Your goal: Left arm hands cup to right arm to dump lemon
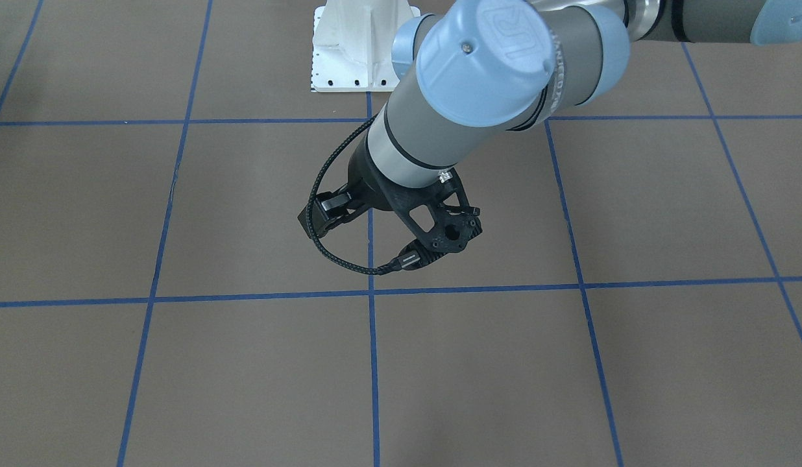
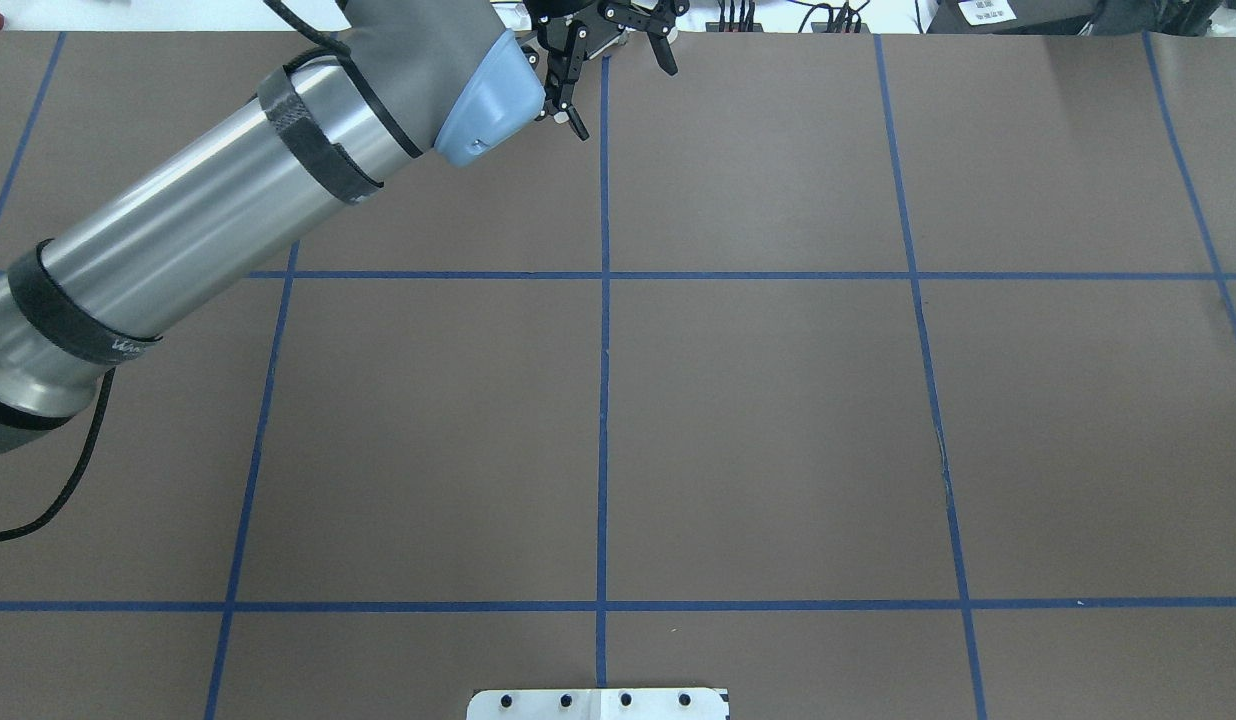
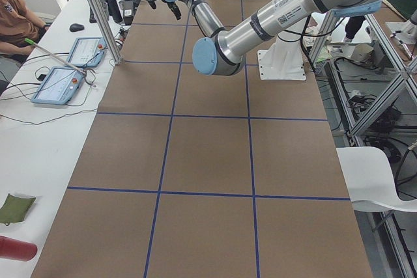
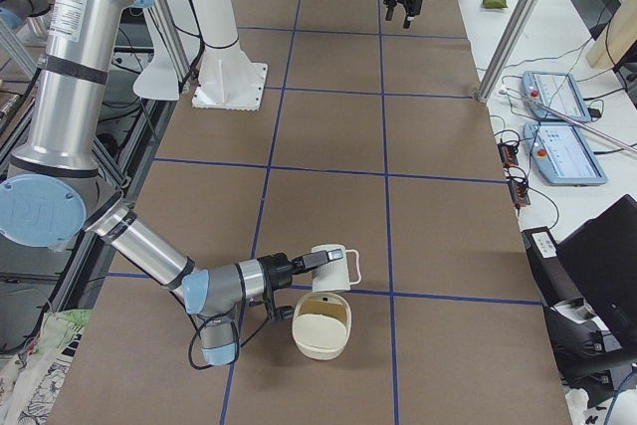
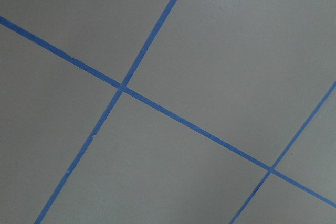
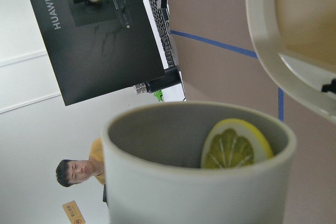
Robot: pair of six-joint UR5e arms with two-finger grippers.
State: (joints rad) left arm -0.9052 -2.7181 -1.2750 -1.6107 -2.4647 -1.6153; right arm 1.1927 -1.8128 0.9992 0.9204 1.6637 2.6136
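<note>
In the exterior right view my right gripper (image 4: 311,262) holds the off-white cup (image 4: 331,264) by its side well above the table, next to a cream bowl (image 4: 320,330). The right wrist view shows the cup (image 6: 194,192) close up, grey inside, with the yellow-green lemon slice (image 6: 236,145) in it and the bowl's rim (image 6: 268,51) beside it. My left gripper (image 2: 623,90) is open and empty at the table's far edge, far from the cup. It also shows in the exterior front-facing view (image 1: 313,220).
The white robot base plate (image 2: 598,703) sits at the near middle edge. An aluminium post (image 4: 518,17) and two tablets (image 4: 557,126) stand along the operators' side. A monitor (image 6: 100,40) and a person (image 6: 79,171) are beyond the table.
</note>
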